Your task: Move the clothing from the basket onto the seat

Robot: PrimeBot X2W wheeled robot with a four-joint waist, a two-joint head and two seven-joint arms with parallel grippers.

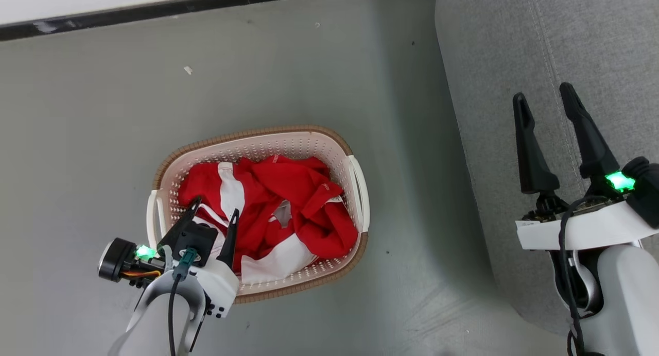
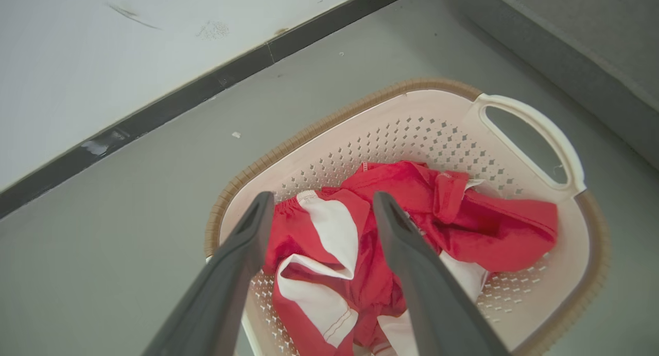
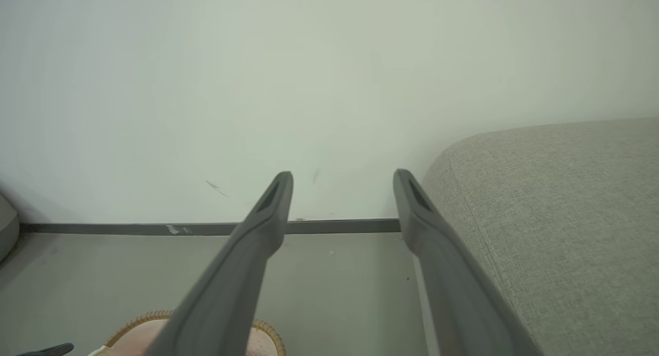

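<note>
While the clothing (image 1: 288,206) lies heaped in the basket (image 1: 257,134), seat (image 1: 515,62) at two o'clock, the left gripper (image 1: 216,206) hangs wide and empty over its eight o'clock edge, likely to pinch; right gripper (image 1: 542,94), likewise wide and empty, waits above the seat.

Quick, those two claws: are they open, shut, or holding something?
Left gripper: open, holding nothing, over the clothing in the basket.
Right gripper: open, holding nothing, by the seat.

Forearms (image 1: 628,294) pale grey; wrist housings (image 1: 576,232) white; jaws long, dark, tapered. Green indicator lights (image 1: 619,181) lit. Black cables (image 1: 565,253), orange wires (image 1: 136,274).
</note>
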